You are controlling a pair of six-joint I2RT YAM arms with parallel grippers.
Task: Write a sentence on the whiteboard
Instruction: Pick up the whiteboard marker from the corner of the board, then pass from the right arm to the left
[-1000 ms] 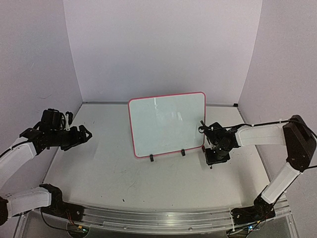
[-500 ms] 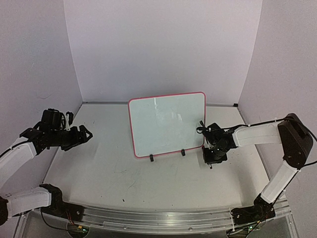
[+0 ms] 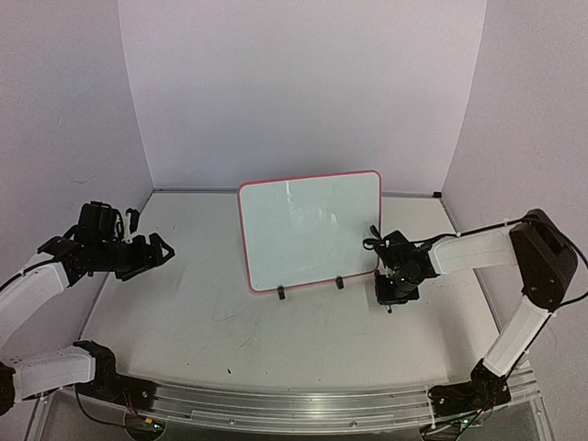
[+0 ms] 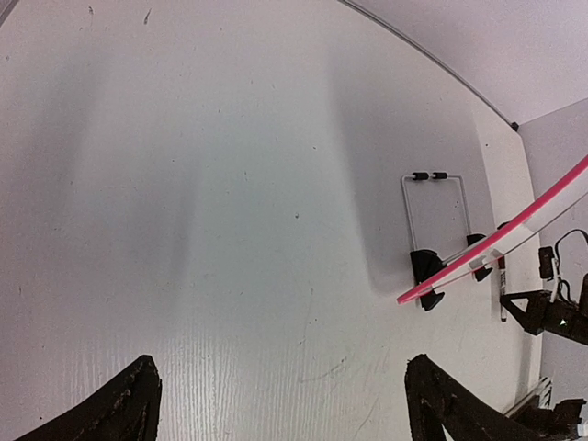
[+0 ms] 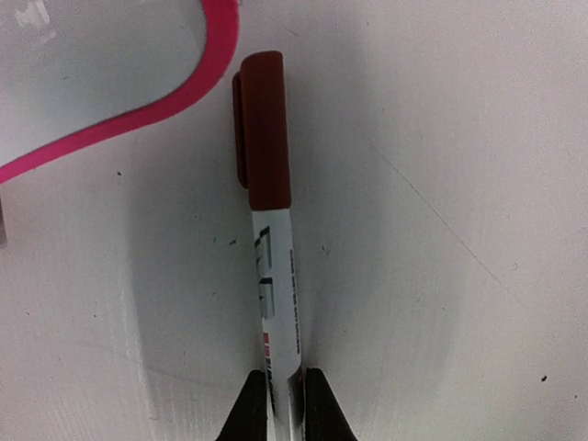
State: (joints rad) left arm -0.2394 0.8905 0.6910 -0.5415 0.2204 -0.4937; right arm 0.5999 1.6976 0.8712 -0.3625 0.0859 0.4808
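The whiteboard (image 3: 310, 230), white with a red-pink rim, stands upright on two small black feet at the table's middle back. No sentence shows on its face. A white marker (image 5: 274, 276) with a dark red cap (image 5: 264, 129) lies on the table by the board's lower right corner (image 5: 138, 115). My right gripper (image 3: 391, 296) is low over the table there. In the right wrist view the right gripper (image 5: 280, 381) is shut on the marker's barrel. My left gripper (image 3: 162, 250) hovers at the left, well away from the board, open and empty (image 4: 280, 367).
A wire stand (image 4: 432, 176) props the whiteboard's edge (image 4: 514, 234) from behind. White walls close in the back and both sides. A metal rail (image 3: 294, 404) runs along the near edge between the arm bases.
My right gripper has closed its fingers onto the marker and edged slightly left toward the board. The left arm has barely moved.
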